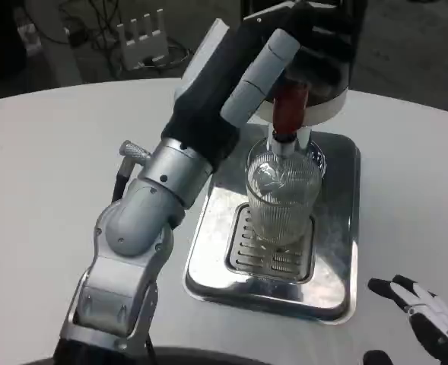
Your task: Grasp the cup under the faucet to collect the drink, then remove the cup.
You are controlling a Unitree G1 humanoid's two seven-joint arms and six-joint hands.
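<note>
The cup (282, 199) stands on the drip tray (338, 281) directly under the faucet (288, 114). Left hand (243, 72) is raised beside the faucet, grip unclear; right hand (429, 323) rests spread, empty. Advise pressing the lever steadily, cup undisturbed.
</note>
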